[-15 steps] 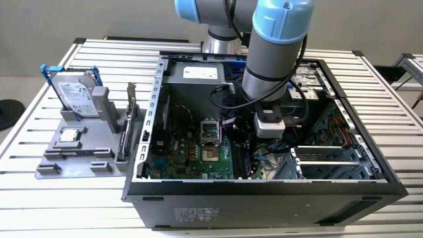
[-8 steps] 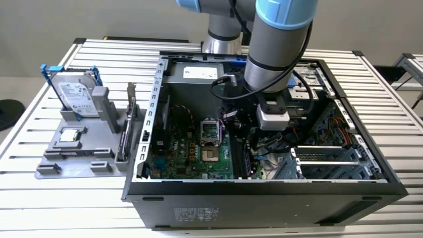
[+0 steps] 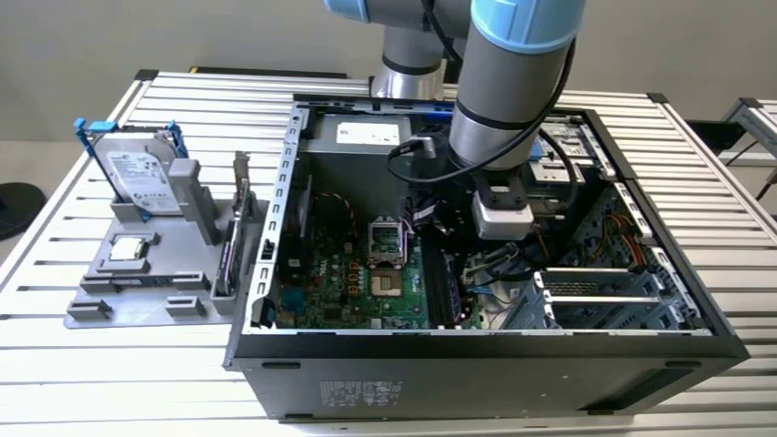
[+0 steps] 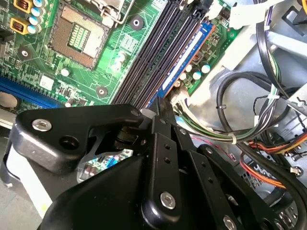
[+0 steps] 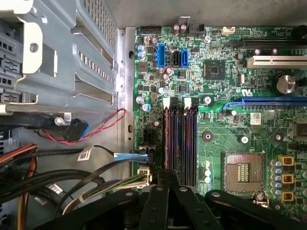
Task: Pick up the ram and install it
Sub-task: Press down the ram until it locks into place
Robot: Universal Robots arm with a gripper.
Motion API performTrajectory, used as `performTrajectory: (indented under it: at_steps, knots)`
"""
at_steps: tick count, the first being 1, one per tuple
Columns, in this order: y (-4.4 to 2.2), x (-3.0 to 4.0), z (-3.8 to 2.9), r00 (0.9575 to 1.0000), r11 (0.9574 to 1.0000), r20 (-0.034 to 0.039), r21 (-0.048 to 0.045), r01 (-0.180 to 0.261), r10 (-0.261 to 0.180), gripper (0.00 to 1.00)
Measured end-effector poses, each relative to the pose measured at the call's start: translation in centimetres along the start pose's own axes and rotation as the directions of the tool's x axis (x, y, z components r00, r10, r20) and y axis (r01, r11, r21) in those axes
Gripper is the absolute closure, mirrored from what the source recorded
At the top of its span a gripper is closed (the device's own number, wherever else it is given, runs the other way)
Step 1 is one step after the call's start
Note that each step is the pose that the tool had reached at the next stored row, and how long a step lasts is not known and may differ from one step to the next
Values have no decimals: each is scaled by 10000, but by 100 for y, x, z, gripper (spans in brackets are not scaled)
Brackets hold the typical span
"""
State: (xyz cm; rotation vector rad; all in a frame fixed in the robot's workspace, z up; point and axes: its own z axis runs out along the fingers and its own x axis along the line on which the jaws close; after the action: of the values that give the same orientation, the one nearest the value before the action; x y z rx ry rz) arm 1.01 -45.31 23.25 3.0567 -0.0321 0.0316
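**Tool clamped on the ram over the memory slots**

Gripping tool is reaching down inside the open computer case, its black fingers pinching together on the ram, a thin blue-edged stick that is lying along the outermost of the dark memory slots on the green motherboard. In the second wrist view, the ram is sitting in line with that slot, at the board's edge nearest the bundle of cables; whether it is fully seated cannot be told. In the first wrist view, the tool is sitting at the middle of the slots' length, beside the bare processor socket.

In the exterior view, the arm is reaching down from above into the case, which is resting on the slatted counter. A grey holder is standing to the exterior view's left of the case, carrying a hard drive in a blue frame.
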Motion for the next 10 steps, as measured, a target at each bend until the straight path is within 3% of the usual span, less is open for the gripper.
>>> performTrajectory:
  at_steps: [10]
  knots:
    - [19,0,2,10000,10000,0,-1,0,0,100]
